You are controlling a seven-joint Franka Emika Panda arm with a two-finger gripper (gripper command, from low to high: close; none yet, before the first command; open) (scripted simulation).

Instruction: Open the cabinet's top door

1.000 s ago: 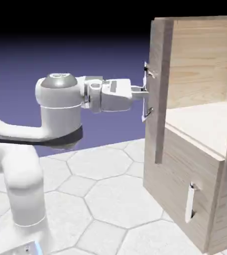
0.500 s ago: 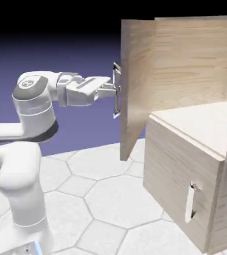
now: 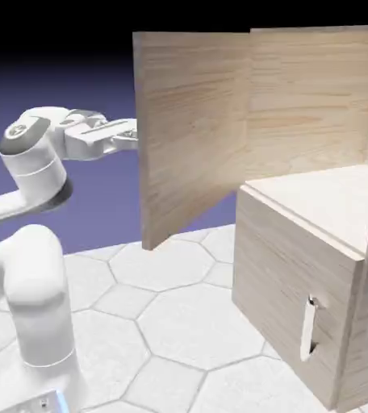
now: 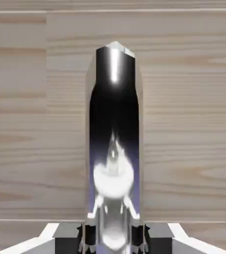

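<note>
Door [image 3: 189, 137] stands partly open at twelve o'clock in the exterior view, cabinet [image 3: 288, 266] toward four. My tool [image 4: 113, 239] grasps its handle [image 4: 114, 111]; I judge opening still unfinished, with more swinging left before release.

Floor [image 3: 195, 327]: pale, polygonal tiles, grey joints. Cabinet [image 3: 288, 274] is standing toward the exterior view's right edge; arm's white base [image 3: 38, 383] is occupying the near-left corner.
</note>
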